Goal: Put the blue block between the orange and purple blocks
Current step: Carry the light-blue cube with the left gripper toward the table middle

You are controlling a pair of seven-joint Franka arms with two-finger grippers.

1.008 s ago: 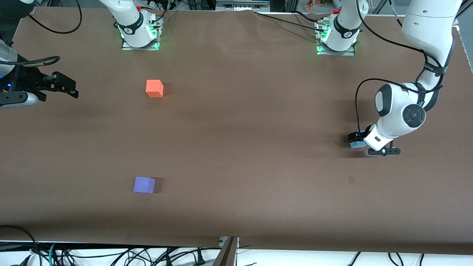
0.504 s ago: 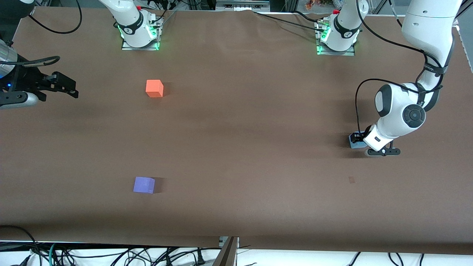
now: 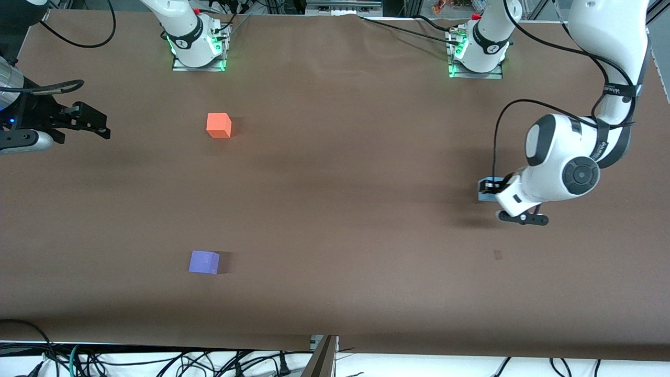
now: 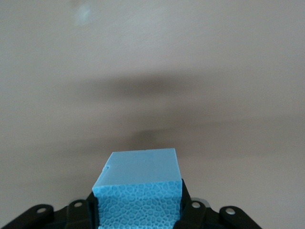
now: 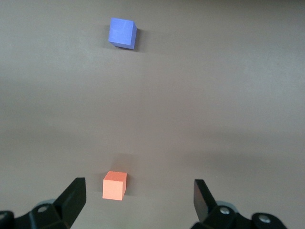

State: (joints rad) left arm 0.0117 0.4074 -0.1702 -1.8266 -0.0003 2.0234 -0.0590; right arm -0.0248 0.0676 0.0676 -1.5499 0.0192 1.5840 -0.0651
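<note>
Now the blue block (image 3: 486, 195) is clamped between the fingers of the left gripper (image 3: 489, 187) and has been lifted off the table (image 3: 335, 209); half a second ago it was still sitting lower, at the surface, toward the left arm's end. A shadow is seen under it on the table, and the wrist view shows the block (image 4: 138, 188) pinched at both sides by the left gripper (image 4: 138, 210), with bare tabletop under it. Its height above the table is hard to judge.

The orange block (image 3: 219, 125) and purple block (image 3: 204, 262) have not been moved: both lie toward the right arm's end, well apart, purple nearer the front camera. The gap between them is unoccupied.

The right gripper (image 3: 91, 124) is parked at the right arm's end of the table, unchanged, fingers spread wide with nothing held; both blocks are seen past its fingertips (image 5: 74, 195).
</note>
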